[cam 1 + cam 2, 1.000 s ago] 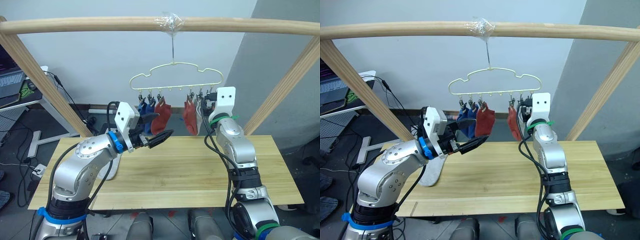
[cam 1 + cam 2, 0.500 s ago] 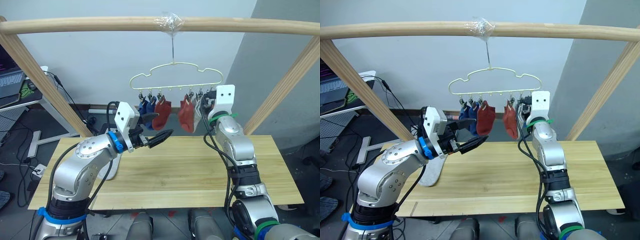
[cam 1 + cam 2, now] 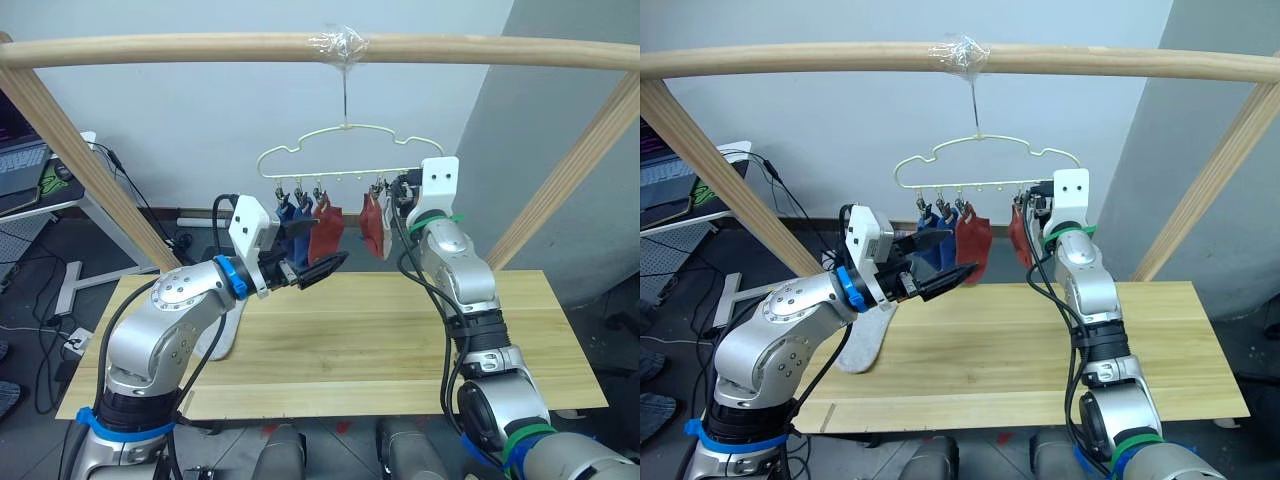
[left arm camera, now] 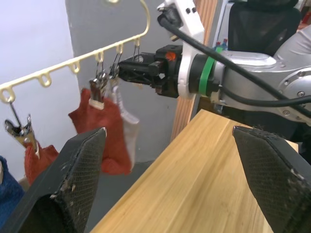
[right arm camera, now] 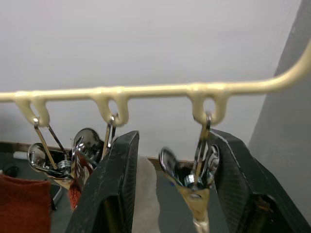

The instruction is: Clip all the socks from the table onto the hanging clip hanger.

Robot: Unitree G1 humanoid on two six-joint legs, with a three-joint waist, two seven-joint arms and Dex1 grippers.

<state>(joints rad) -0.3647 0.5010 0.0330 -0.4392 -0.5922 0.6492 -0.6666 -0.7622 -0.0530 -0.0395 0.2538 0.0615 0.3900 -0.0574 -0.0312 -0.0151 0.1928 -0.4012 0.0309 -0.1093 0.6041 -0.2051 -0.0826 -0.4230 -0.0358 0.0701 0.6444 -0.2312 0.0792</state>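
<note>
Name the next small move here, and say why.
Probably lower the open, empty left gripper to the light grey sock lying on the table near its left end. It looks like the only sock not yet hung, and the right gripper sits open around a bare clip at the clip hanger's right end.

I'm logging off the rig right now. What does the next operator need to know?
Left gripper: jaws open, empty, hovering above the light wooden plank table in front of the hung socks.
Right gripper: raised to the pale yellow-cream wire clip hanger, jaws open on either side of the end metal clip, which looks empty.
Done: five socks hang, namely two blue socks, two rust red socks and one light grey sock.
Left: the second light grey sock lies on the table's left side beneath the left arm. It needs picking up and clipping, probably onto that end clip.
</note>
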